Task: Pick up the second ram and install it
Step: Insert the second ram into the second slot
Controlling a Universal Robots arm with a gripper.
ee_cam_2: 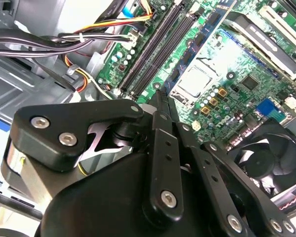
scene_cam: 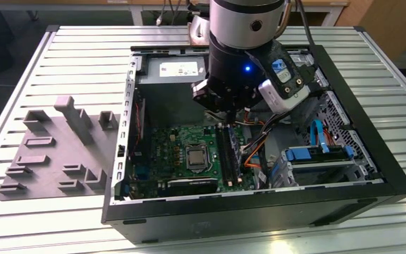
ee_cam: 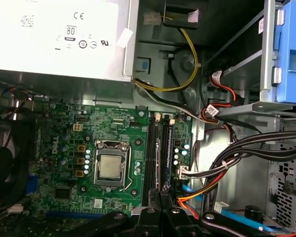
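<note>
A slatted metal bench (scene_cam: 83, 42) carries an open computer case (scene_cam: 259, 214). A grey block of holders (scene_cam: 55, 153) lies beside it, on the exterior view's left. The robot arm reaches down into the case, with its gripper (scene_cam: 225, 112) just above the long black slots of the green motherboard (scene_cam: 182, 143). In the second wrist view the gripper (ee_cam_2: 158, 96) looks clenched. Whether it pinches anything is not clear.

The second ram (scene_cam: 223, 151) appears to stand on edge in a slot right under the gripper. Contact between them, and whether the stick is fully seated, cannot be made out.

The stick is probably light, stiff and thin, with fragile chips and contacts. It seems best held across its flat faces near the top edge, away from the contacts, and pressed evenly.
</note>
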